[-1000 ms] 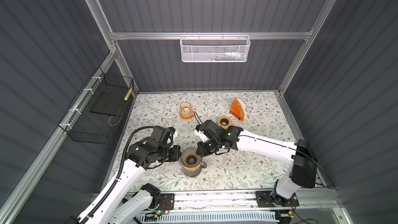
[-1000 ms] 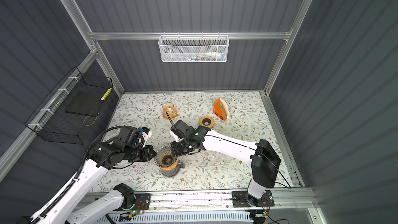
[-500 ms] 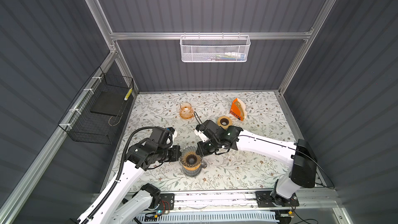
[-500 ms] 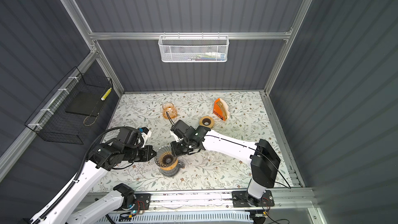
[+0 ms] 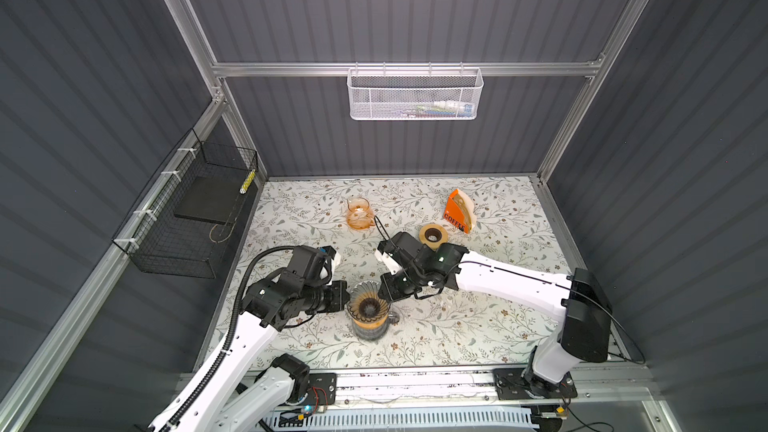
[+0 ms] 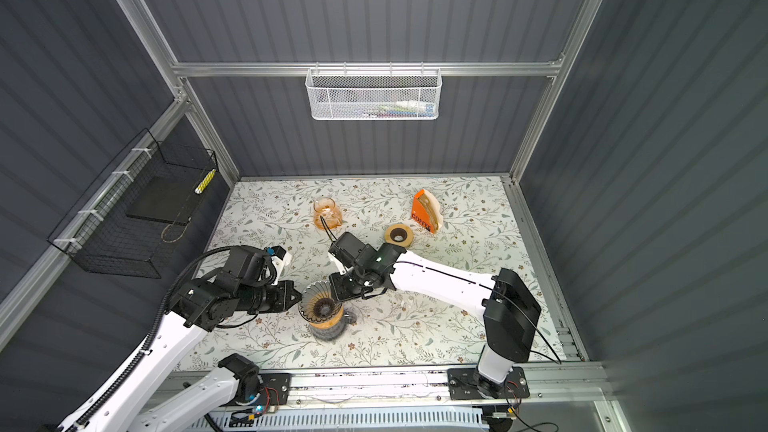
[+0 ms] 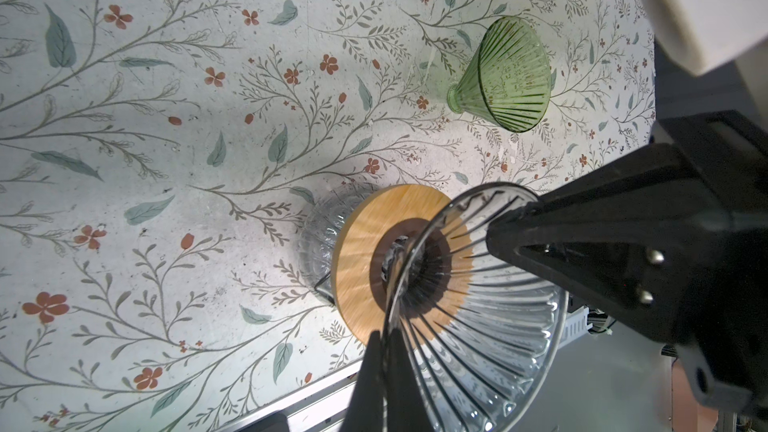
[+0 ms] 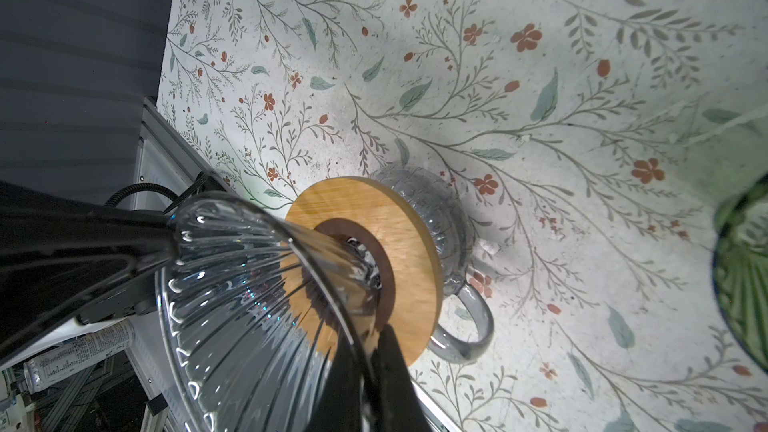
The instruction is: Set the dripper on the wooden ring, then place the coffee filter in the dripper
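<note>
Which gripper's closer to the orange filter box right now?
Right. The right gripper pinches the rim of the glass dripper on the side toward the orange filter box; the left gripper pinches the opposite rim, farther off.

A floral-print worktop (image 5: 498, 326) carries an amber glass carafe (image 5: 359, 214) standing upright towards the back, with a wooden ring (image 5: 433, 236) lying flat near it. A green ribbed glass cone (image 7: 505, 76) lies on its side. On the back wall hangs a white mesh basket (image 5: 415, 95), its contents too blurred to name. A black wire basket (image 5: 174, 251) on the side wall holds a dark slab (image 5: 205, 201).
</note>
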Available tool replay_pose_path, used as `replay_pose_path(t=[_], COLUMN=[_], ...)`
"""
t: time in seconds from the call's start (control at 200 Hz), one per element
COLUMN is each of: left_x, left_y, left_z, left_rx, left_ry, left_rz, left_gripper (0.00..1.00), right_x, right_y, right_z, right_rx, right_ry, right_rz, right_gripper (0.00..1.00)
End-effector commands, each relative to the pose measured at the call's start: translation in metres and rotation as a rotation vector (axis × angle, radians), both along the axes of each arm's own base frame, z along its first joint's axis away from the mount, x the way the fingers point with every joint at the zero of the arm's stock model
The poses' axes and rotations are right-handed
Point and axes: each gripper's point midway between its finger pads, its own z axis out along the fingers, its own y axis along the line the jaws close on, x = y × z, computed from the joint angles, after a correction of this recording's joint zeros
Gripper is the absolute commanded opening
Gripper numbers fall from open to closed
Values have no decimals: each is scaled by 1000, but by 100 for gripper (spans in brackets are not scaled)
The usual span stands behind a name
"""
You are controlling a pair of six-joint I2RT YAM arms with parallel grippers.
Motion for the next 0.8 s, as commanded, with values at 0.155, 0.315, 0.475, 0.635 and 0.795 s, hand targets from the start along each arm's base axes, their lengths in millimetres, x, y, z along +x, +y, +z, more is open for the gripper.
replay_pose_path(t=[0.155, 0.315, 0.475, 0.635, 0.795], left_x=[-23, -25, -26, -25, -22], left_y=[5, 6, 7, 8, 8], left_z=[-42, -46, -46, -46, -43], left_rx=[65, 66, 67, 71, 72], left_ry=[210, 225, 227, 221, 207], left_rz=[6, 14, 21, 24, 29], left_gripper=[5, 6, 6, 6, 6], right_x=[-3, -1, -2, -1, 0], right_y=[-3, -5, -5, -3, -3], right_z=[-44, -50, -55, -55, -57], right_rx=[-111, -126, -132, -129, -125], right_ry=[-10, -18, -15, -21, -23], right_rz=[16, 12, 12, 12, 11], right_gripper=[0, 0, 0, 0, 0])
